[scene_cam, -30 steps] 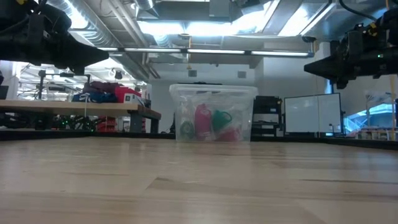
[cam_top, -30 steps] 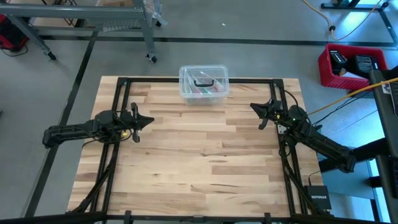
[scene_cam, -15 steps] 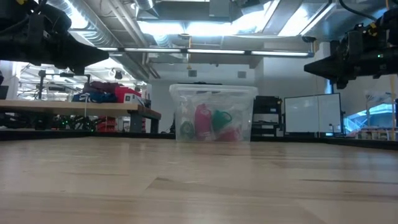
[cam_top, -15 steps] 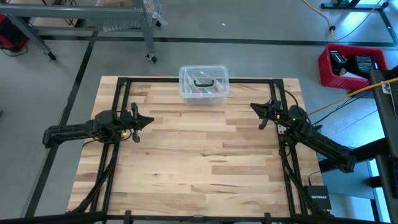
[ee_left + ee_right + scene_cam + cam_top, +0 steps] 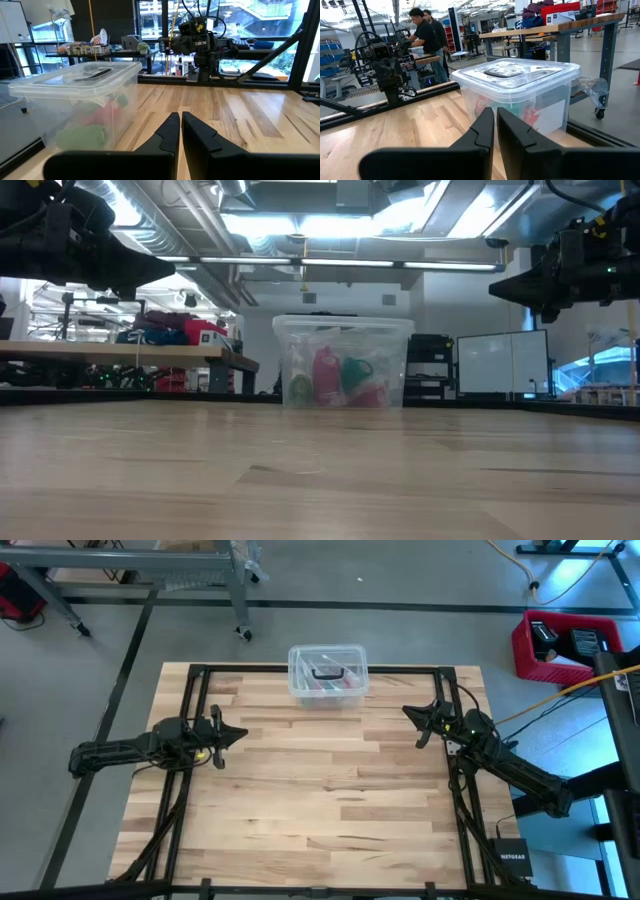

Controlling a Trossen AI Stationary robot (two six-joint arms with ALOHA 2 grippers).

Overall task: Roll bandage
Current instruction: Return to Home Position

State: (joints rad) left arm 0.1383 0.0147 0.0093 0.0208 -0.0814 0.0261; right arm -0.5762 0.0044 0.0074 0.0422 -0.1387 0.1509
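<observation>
Nothing has shifted: left gripper (image 5: 240,733) and right gripper (image 5: 406,710), fingers together, empty, face the lidded clear tub (image 5: 327,688) holding the bandage (image 5: 356,372), which a careless homeward swing could clip.

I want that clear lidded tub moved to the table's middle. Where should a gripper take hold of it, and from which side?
Probably the dark handle on the lid, from straight above. The tub stands upright with the lid shut, the handle sits at the lid's centre, and the walls look too wide to span.
</observation>
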